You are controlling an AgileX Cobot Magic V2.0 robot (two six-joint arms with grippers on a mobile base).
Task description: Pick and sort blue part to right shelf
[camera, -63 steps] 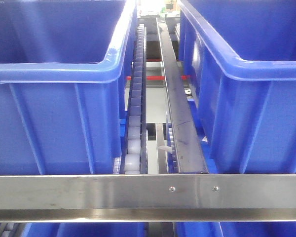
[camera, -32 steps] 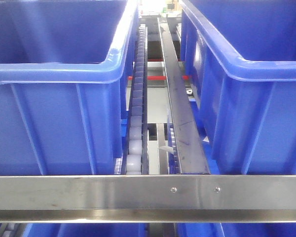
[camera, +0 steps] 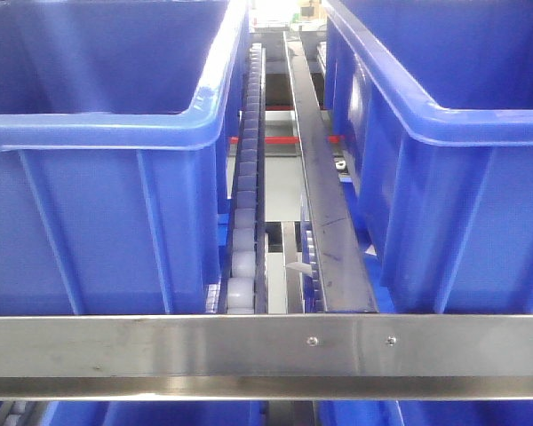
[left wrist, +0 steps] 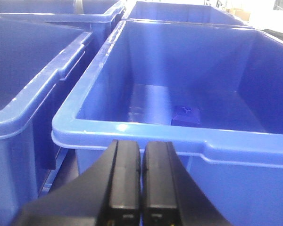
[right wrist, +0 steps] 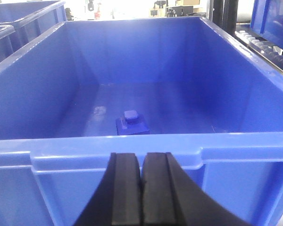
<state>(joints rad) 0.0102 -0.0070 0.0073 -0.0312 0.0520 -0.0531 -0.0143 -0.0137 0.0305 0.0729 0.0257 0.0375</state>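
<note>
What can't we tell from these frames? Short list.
- Front view: insides of the left bin and right bin are hidden by their own walls; neither claw shows.
- Left wrist view: the blue part is half hidden behind the bin rim; its shape is unclear.
- Right wrist view: the blue part has its base cut by the near rim.
- Whether both wrist views show one bin.
</note>
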